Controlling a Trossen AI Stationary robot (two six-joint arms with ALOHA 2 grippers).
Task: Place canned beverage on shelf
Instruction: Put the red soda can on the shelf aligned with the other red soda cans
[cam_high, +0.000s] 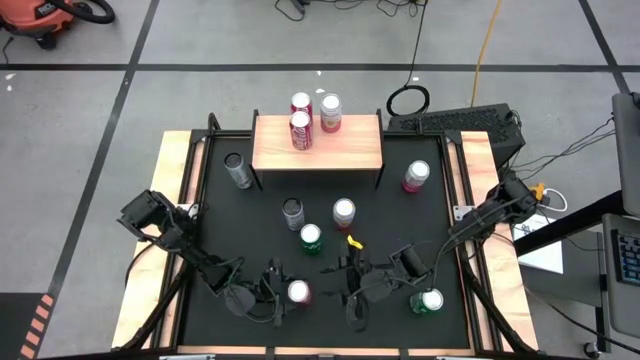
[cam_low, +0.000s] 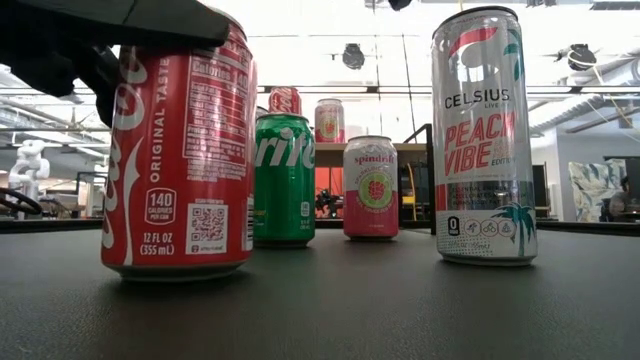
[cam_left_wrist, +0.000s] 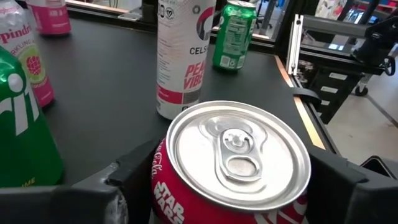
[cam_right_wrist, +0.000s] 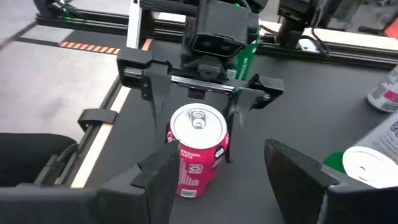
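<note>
Overhead, left tool (cam_high: 288, 293) straddles red can (cam_high: 298, 291); low view reads its label

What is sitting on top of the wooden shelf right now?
Three upright cans stand on the shelf: two red cans and a pink can. What lies under the shelf is hidden by its top.

Bright overhead glare in low view, nearest can readable.

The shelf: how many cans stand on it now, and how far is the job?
Done: three cans stand on the shelf. In hand: the left gripper straddles a red can near the mat's front edge; the right gripper waits beside it. Left: about six more cans on the mat.
</note>
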